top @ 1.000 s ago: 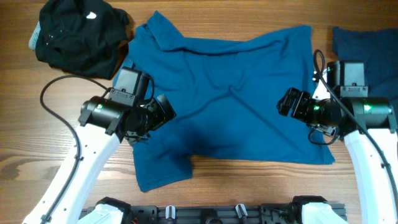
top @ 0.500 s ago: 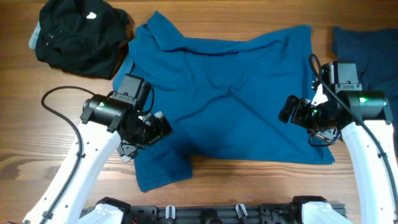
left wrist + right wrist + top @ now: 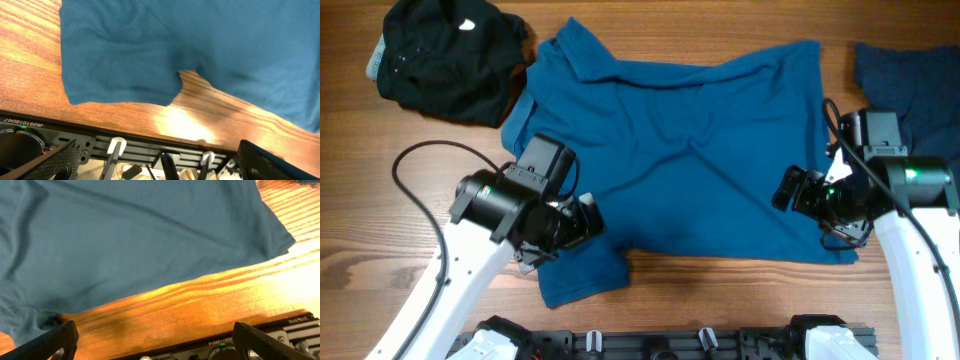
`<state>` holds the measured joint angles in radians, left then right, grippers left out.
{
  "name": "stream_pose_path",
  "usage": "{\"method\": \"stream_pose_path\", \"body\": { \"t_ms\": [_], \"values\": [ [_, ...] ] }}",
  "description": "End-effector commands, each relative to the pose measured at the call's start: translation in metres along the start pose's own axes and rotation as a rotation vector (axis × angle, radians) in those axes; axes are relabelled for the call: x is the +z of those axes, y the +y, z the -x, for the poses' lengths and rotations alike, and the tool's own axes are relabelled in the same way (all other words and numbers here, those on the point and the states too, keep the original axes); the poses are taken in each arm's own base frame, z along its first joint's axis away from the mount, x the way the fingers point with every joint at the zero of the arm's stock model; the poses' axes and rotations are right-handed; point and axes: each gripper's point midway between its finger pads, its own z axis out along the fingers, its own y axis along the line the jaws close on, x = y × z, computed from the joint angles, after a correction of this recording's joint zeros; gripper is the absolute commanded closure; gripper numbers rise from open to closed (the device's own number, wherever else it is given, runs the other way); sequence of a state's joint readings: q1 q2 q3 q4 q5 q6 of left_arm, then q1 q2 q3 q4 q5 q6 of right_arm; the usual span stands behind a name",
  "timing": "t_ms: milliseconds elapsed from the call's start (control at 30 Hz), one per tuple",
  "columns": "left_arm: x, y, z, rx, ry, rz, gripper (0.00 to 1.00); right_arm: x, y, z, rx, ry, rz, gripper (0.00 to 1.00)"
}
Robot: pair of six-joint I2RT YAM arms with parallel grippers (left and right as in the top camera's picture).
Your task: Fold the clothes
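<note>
The polo shirt (image 3: 680,150) lies spread flat on the table (image 3: 720,300), its sleeve under the left gripper (image 3: 577,222) and its hem corner under the right gripper (image 3: 790,188), both with fingers wide apart and empty, likely poised to pinch edges for folding.

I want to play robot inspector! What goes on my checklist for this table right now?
Surface: wooden table, bare around the clothes.
Job's things: blue polo shirt spread out, wrinkled, not folded, collar at the far left; black garment bunched at the far left corner; dark blue garment at the far right, partly out of view.
Clutter: nothing seen.
Grippers: left gripper open and empty, over the shirt near its sleeve; right gripper open and empty, over the shirt's right part.
Cables: black cable loops above the table beside the left arm; another cable curves by the right arm.
Surroundings: black rail along the near edge.
</note>
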<state>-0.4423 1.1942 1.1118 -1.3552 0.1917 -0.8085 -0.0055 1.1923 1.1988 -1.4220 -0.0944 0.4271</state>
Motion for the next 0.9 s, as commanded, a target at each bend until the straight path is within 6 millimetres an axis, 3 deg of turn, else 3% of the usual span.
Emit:
{"method": "stream_pose_path", "body": {
  "t_ms": [0,200,433,600,733,867],
  "values": [
    [-0.011,0.004,-0.009,-0.019,-0.031,-0.025,0.0,-0.01,-0.007,-0.006,0.029,-0.054,-0.006,0.0],
    [-0.023,0.023,-0.021,-0.065,-0.053,0.001,0.0,-0.017,-0.011,-0.015,0.044,-0.083,0.01,0.0],
    [-0.027,0.027,-0.027,-0.108,-0.055,-0.018,0.0,-0.017,-0.012,-0.018,0.077,-0.075,0.007,0.0],
    [0.006,0.045,-0.036,-0.148,0.012,0.053,0.0,-0.017,-0.011,-0.017,0.091,-0.08,0.01,0.0],
    [0.04,0.04,-0.04,-0.148,0.069,0.006,0.0,-0.017,-0.011,-0.016,0.09,-0.085,0.013,0.01],
    [0.056,0.039,-0.03,-0.149,0.031,-0.01,0.0,-0.017,-0.011,-0.016,0.09,-0.084,0.012,0.0]
  ]
}}
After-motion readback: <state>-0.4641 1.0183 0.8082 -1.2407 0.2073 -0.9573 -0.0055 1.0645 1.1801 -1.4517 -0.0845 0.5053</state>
